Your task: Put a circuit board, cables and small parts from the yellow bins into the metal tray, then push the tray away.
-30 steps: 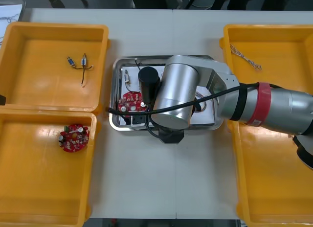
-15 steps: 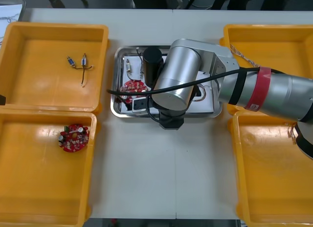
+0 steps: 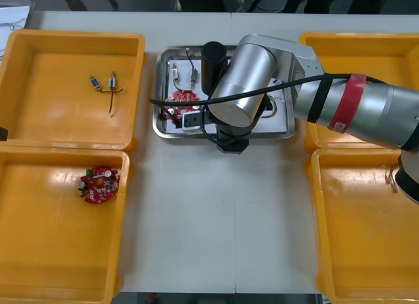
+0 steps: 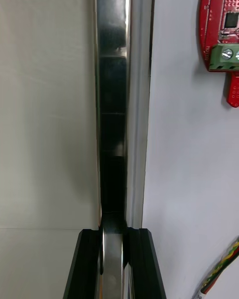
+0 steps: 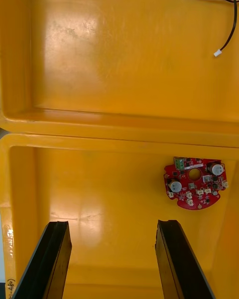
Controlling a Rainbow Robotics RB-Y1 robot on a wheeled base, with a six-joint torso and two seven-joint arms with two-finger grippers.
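My right gripper pinches its fingers on the near rim of the metal tray, between the yellow bins on the bench. The tray looks stiff, slick and light, and its circuit board lies loose, so I judge a low, steady push safest. My left gripper hovers over a bin, fingers wide.

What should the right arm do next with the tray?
Probably push the metal tray farther away: the right gripper is shut on its near rim, and a circuit board, cable and small metal parts lie inside. Left gripper hovers open over a yellow bin.
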